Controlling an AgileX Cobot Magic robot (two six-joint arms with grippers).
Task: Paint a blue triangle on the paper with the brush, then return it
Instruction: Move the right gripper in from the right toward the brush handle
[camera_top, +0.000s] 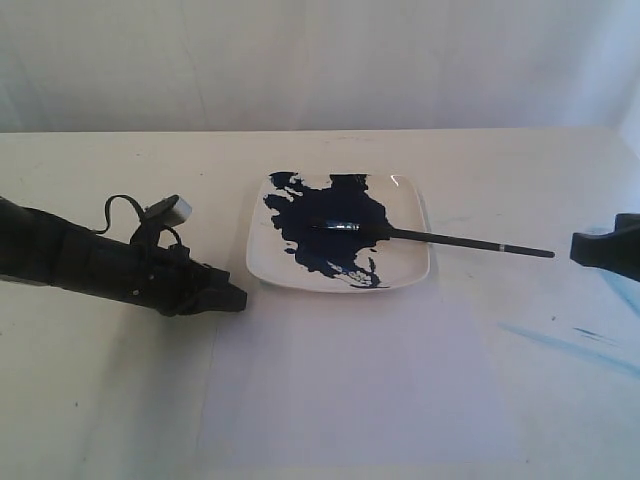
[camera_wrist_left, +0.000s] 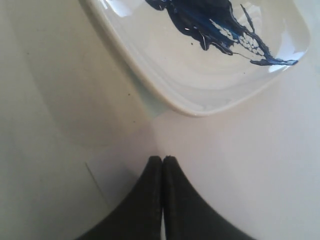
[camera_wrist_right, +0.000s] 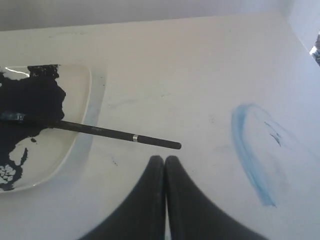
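Observation:
The brush (camera_top: 440, 239) lies across the square white plate (camera_top: 410, 262). Its tip rests in the navy paint splash (camera_top: 330, 225) and its black handle sticks out over the plate's right rim onto the table. The paper (camera_top: 360, 380) lies in front of the plate and is blank; no blue triangle shows. My left gripper (camera_top: 240, 298) is shut and empty, hovering at the paper's left edge near the plate's front-left corner (camera_wrist_left: 200, 102). My right gripper (camera_top: 575, 248) is shut and empty, just beyond the handle's end; the brush (camera_wrist_right: 110, 132) lies just ahead of the right gripper (camera_wrist_right: 165, 158). The left gripper (camera_wrist_left: 163, 158) holds nothing.
Faint light-blue streaks (camera_top: 560, 345) stain the cream table at the right, seen as a curved smear (camera_wrist_right: 247, 155) in the right wrist view. A white wall backs the table's far edge.

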